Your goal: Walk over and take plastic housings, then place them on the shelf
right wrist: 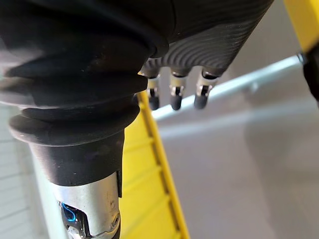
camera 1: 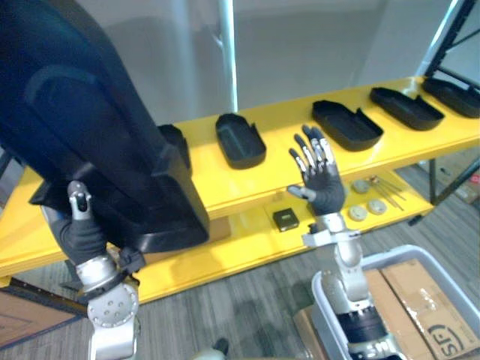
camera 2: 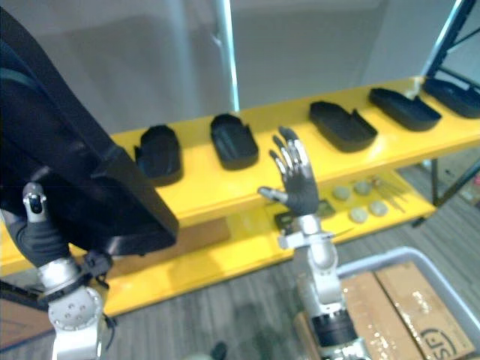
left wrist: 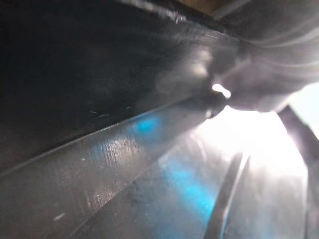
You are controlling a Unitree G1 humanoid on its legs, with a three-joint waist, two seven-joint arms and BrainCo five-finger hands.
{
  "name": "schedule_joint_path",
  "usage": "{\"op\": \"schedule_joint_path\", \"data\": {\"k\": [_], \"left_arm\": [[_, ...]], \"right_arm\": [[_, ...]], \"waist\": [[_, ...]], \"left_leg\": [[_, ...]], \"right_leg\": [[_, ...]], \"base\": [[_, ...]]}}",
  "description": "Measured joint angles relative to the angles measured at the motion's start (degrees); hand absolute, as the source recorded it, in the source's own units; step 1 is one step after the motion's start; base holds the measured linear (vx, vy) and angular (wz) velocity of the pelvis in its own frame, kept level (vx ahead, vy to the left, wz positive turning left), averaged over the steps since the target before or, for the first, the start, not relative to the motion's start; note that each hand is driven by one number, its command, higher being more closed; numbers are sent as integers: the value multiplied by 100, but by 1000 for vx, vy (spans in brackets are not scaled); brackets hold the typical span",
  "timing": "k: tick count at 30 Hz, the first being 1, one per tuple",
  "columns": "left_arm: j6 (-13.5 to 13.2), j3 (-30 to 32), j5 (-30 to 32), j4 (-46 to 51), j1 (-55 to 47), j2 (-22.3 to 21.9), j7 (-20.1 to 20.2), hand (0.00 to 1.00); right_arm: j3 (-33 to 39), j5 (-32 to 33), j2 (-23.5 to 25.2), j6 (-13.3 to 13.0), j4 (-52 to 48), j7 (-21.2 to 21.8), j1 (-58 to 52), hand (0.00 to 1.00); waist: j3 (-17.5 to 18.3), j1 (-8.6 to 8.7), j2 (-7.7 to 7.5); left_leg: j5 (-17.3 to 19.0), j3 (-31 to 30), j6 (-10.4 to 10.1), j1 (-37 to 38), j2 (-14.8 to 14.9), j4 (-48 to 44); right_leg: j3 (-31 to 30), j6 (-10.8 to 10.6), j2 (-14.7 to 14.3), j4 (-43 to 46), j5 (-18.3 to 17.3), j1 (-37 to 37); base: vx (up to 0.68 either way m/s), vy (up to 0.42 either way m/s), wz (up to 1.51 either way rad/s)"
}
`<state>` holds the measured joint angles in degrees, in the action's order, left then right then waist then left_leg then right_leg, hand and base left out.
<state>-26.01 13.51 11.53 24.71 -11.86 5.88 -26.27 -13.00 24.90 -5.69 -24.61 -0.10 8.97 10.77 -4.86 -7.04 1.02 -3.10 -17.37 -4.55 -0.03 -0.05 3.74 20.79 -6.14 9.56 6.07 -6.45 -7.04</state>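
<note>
Progress looks well under way. In the left eye view we see a row of housings point(camera 1: 240, 140) already lying on the yellow shelf point(camera 1: 281, 124), spaced apart with their hollow sides up. One more black housing point(camera 1: 97, 135) is carried close to us at the left hand point(camera 1: 79, 232); how that hand closes on it we cannot tell. We judge that setting this one down is what is left.

In the right eye view the right hand point(camera 2: 300, 187) is raised before the shelf, spread wide and empty.

In the left wrist view the carried housing's wall is smooth, glossy plastic with fine scratches and a moulded ridge.

In the right wrist view the right hand's fingers point(right wrist: 174, 97) hang straight and dark-tipped beside the shelf's matte yellow edge.
</note>
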Motion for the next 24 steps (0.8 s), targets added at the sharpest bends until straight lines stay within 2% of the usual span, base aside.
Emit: {"op": "schedule_joint_path", "data": {"k": [2, 5, 8, 11, 12, 13, 14, 16, 17, 18, 19, 20, 21, 23, 24], "left_arm": [[28, 44, -42, 1, -148, -4, 10, 100], [85, 165, -228, 1, -368, -29, 38, 100], [118, 283, -661, 47, -700, -302, 44, 100], [151, 331, -666, 47, -849, -502, 40, 100], [147, 335, -673, 48, -844, -523, 53, 100], [146, 359, -717, 50, -838, -526, 112, 100], [129, 367, -759, 50, -838, -530, 220, 100], [37, 305, -959, 48, -827, -536, 355, 100], [19, 271, -973, 46, -799, -548, 368, 100], [10, 142, -999, 41, -791, -543, 402, 100], [11, 94, -999, 41, -793, -546, 423, 100], [8, -7, -998, 48, -790, -534, 476, 100], [4, -99, -998, 48, -775, -488, 517, 100], [4, -177, -1000, 46, -759, -460, 555, 100], [10, -279, -1000, 21, -722, -428, 587, 100]], "right_arm": [[-135, -125, 56, -5, 199, -28, 0, 0], [-194, -157, 83, 15, 368, -27, 13, 0], [-237, -173, 80, 15, 404, -9, 37, 0], [-228, -212, 46, 83, 551, -7, 30, 0], [-216, -218, 17, 127, 597, -8, 15, 0], [-132, -268, -9, 191, 602, -11, -75, 0], [-62, -332, -54, 213, 597, -28, -221, 0], [135, -422, -241, 213, 581, -29, -458, 0], [258, -433, -261, 198, 559, -27, -521, 0], [522, -427, -349, 192, 536, -25, -641, 0], [639, -406, -394, 192, 507, -25, -722, 0], [797, -302, -502, 170, 334, -24, -928, 0], [897, -245, -458, 47, 263, -20, -1075, 0], [952, -241, -305, -49, 234, -12, -1111, 0], [969, -248, -184, -80, 136, -12, -1180, 0]], "waist": [[41, -27, -67], [56, -166, -94], [57, -176, -94], [50, -158, -86], [39, -147, -65], [-3, -128, -10], [-3, -40, -1], [24, 9, -41], [0, 26, -93], [2, 27, 1], [24, 29, 65], [87, 147, 244], [116, 317, 165], [95, 412, 39], [69, 475, 13]], "left_leg": [[-40, -143, -1, -19, -47, 5], [-63, -206, -10, 2, -84, 4], [-63, -207, -10, -23, -91, -42], [-47, -226, -31, -240, -124, -259], [72, -169, -1, -328, -137, -356], [322, 699, 265, -491, 108, -606], [405, 1374, 394, -578, 330, -813], [656, 2120, 651, -739, 563, -981], [671, 2335, 684, -861, 660, -1252], [719, 2714, 774, -1158, 880, -2039], [722, 2880, 825, -1207, 929, -2364], [679, 3010, 722, -1118, 933, -2270], [493, 2936, 347, -929, 741, -1673], [146, 3040, 251, -665, 578, -856], [-167, 3051, 256, -473, 506, -365]], "right_leg": [[134, 9, 28, -11, -7, -33], [153, 42, 64, -16, -27, -95], [143, 55, 76, -16, -35, -101], [227, 88, 34, -34, -58, -98], [300, 86, 15, -25, -57, -109], [472, 46, -38, -13, -18, -201], [678, 47, -64, -21, -18, -328], [1021, 62, -53, -130, -28, -410], [1125, 62, 12, -129, -29, -376], [1231, 96, 71, 51, -75, -269], [1231, 43, 66, 172, -123, -258], [1255, -26, 39, 395, -268, -246], [1304, 17, 185, 504, -403, -164], [1293, 0, 263, 448, -394, -83], [1239, -33, 242, 400, -359, -78]], "base": [[55, -9, 34], [31, -3, 19], [-17, -2, 2], [-68, -14, 19], [-88, -28, 46], [-92, -52, 73], [-84, -58, 84], [-42, -54, 83], [-46, 8, 67], [-43, 53, 38], [7, 102, 45], [13, 108, 61], [10, 96, 62], [-34, 35, 24], [-11, -11, 8]]}}
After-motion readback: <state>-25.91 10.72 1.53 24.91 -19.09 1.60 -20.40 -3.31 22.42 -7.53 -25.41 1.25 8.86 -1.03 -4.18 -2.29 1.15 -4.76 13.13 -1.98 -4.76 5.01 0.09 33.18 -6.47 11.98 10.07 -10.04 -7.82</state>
